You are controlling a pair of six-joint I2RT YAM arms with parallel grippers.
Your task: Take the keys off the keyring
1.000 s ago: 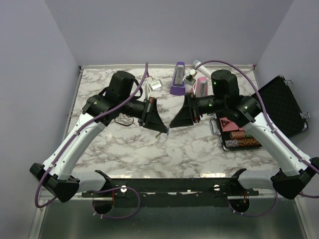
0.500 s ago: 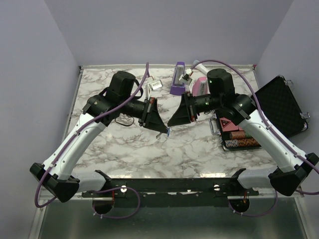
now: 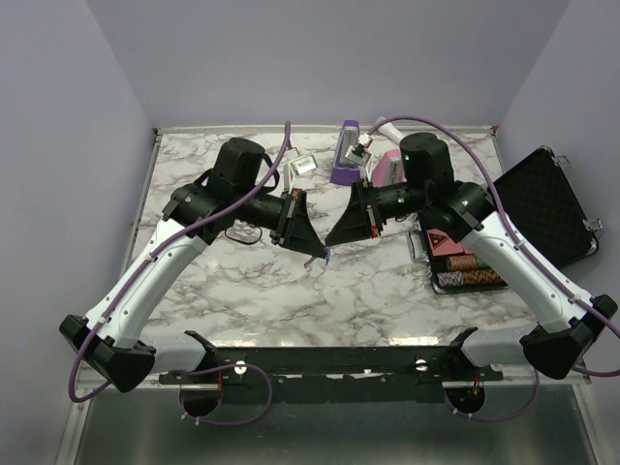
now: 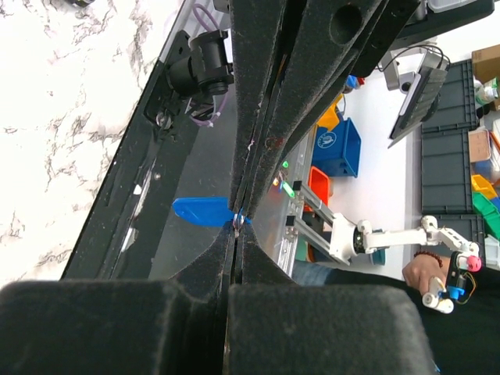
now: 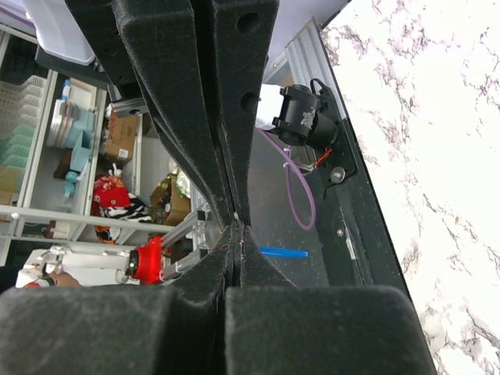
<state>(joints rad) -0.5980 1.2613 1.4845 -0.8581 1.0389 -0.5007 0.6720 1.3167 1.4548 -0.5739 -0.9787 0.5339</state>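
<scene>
My left gripper (image 3: 317, 254) and my right gripper (image 3: 332, 243) meet tip to tip above the middle of the marble table (image 3: 387, 300). The keys (image 3: 326, 258) are a tiny blue piece at that meeting point. In the left wrist view the blue head (image 4: 199, 211) sticks out sideways, and a small pale metal bit, the keyring, sits pinched in my left gripper (image 4: 237, 228), which is shut. In the right wrist view my right gripper (image 5: 237, 226) is shut and the blue key (image 5: 285, 252) shows edge-on beside its tips. The ring itself is mostly hidden.
A purple metronome (image 3: 346, 155) and a pink metronome (image 3: 389, 167) stand at the back. An open black case (image 3: 542, 203) and a tray of poker chips (image 3: 465, 269) lie at the right. A small box (image 3: 302, 165) and a dark cord loop (image 3: 237, 233) lie at the back left.
My right arm has shifted a little to the left and its wrist has turned slightly. My left gripper stays shut and my right gripper has just closed, tip to tip on the key and ring.
</scene>
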